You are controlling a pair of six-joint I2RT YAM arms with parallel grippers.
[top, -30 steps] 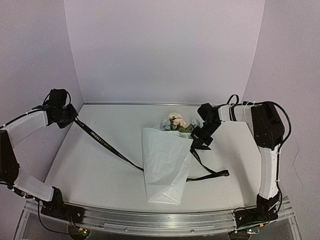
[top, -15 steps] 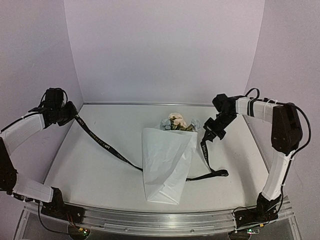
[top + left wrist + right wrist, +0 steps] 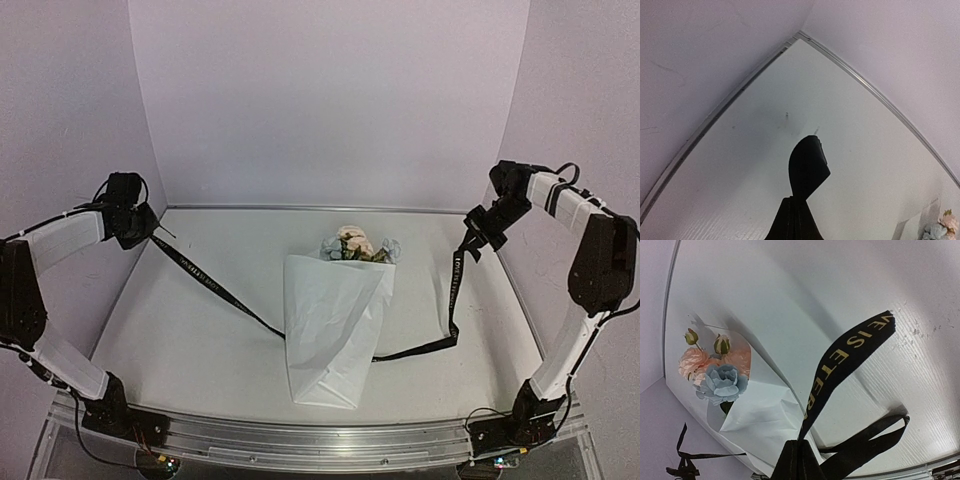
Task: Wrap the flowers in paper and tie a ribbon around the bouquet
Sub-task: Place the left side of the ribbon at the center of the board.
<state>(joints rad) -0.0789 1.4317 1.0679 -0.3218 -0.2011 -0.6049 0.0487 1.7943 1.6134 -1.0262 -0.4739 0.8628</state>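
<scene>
The bouquet lies mid-table: a white paper (image 3: pixel 330 330) cone with the peach and blue flowers (image 3: pixel 355 245) poking out of its far end. The black ribbon (image 3: pixel 215 290) passes under the cone. My left gripper (image 3: pixel 148 232), raised at the far left, is shut on one end, which sticks out past its fingertips (image 3: pixel 809 165). My right gripper (image 3: pixel 472 240), raised at the far right, is shut on the other end; from it the ribbon hangs down and loops back to the cone. In the right wrist view the lettered ribbon (image 3: pixel 840 365) rises from the gripper (image 3: pixel 801 445), with the flowers (image 3: pixel 715 375) and paper (image 3: pixel 765 415) beyond.
Pale walls (image 3: pixel 330 100) close the table on the back, left and right, and both grippers are close to the side walls. A metal rail (image 3: pixel 300 440) runs along the near edge with the arm bases on it.
My right gripper has swung from beside the flowers out to the far right, drawing its ribbon end away from the cone. My left gripper shifted only slightly. The bouquet stayed put.
</scene>
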